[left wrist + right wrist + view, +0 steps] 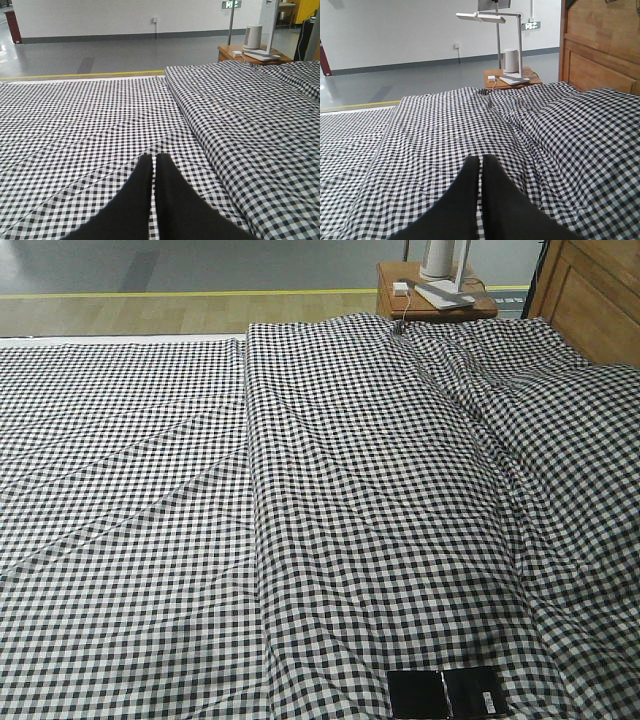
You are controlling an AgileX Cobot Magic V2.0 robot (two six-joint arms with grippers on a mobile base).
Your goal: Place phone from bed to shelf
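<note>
Grippers first: left gripper (154, 159) and right gripper (481, 161) each show two black fingers pressed together with only a hairline slit between them, clenched on nothing and hovering low over the bedding. One phone (447, 693) lies flat and face-up on the bed (330, 500) at the very bottom of the front view, right of centre, on the raised checked cover; neither wrist view shows it. To do the pickup well, the nearer arm would probably need to draw back toward the robot, part its fingers, and close across the phone's short sides, since so thin a slab on soft fabric may sink or slide. Beyond: one wooden headboard (592, 295) and one nightstand (432, 302) carrying one white lamp base (445, 292). No shelf is in view.
</note>
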